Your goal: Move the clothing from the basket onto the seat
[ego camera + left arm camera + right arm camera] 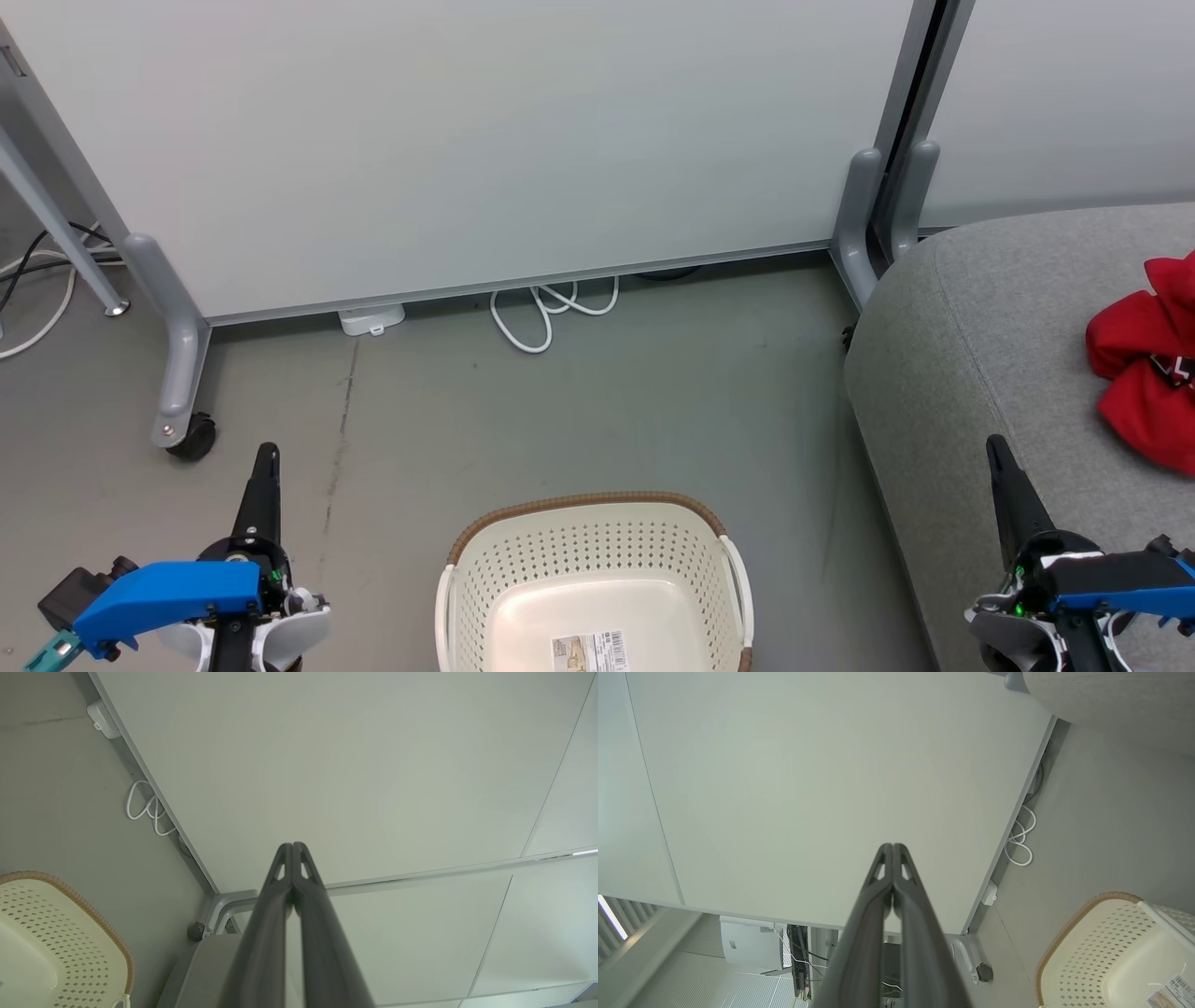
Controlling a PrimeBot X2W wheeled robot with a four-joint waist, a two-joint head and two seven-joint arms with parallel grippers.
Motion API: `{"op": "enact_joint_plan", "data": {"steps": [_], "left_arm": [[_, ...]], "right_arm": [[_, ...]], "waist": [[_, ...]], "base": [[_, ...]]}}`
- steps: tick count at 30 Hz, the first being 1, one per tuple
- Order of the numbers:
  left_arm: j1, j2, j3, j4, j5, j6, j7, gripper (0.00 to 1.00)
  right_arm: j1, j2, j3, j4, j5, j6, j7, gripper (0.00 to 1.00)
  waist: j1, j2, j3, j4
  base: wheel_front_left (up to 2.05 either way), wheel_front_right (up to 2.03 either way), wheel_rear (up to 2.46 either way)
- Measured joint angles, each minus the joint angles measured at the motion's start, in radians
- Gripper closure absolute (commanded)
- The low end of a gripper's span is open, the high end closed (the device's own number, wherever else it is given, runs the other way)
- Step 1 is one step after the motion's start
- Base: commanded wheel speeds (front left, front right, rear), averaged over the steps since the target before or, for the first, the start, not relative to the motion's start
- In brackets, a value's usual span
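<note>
Nearest the head camera, the left hand (267, 457) and right hand (999, 453) hang low at either side. Each has its two dark fingers pressed flat together with nothing between them, and both wrist views show the tips meeting. Between them on the grey floor (653, 401) stands the basket (588, 500). The part of its inside that shows holds just a paper label (588, 651), though its near end is cut off by the frame. The clothing (1144, 373) lies on the seat (980, 317) as a rumpled red heap, well in from the cushion's rounded edge. It runs off the right side of the view, so I cannot tell whether it is one garment or two; a dark-and-white patch shows in its folds. Judging by this, the transfer looks done or very nearly so. That would explain why both hands are closed and empty, held clear of the basket rather than reaching into it. The basket sits near the seat's corner but apart from it, likely to keep each carry short. A white cable (551, 313) loops under the partition panel (513, 140) behind.
</note>
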Motion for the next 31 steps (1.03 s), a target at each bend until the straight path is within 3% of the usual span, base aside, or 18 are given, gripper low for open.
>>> {"op": "enact_joint_plan", "data": {"steps": [23, 31], "left_arm": [[-0.007, 0.000, 0.024, -0.004, -0.169, -0.001, 0.043, 1.00], [-0.008, 0.000, 0.025, -0.005, -0.172, -0.003, 0.043, 1.00]], "right_arm": [[-0.002, -0.001, 0.002, -0.007, 0.176, 0.000, 0.044, 1.00], [-0.002, -0.001, 0.002, -0.007, 0.181, 0.000, 0.045, 1.00]], "waist": [[-0.0001, 0.0000, -0.003, -0.008], [0.0000, 0.0000, -0.003, -0.008]], "base": [[0.00, 0.00, 0.00], [0.00, 0.00, 0.00]]}}
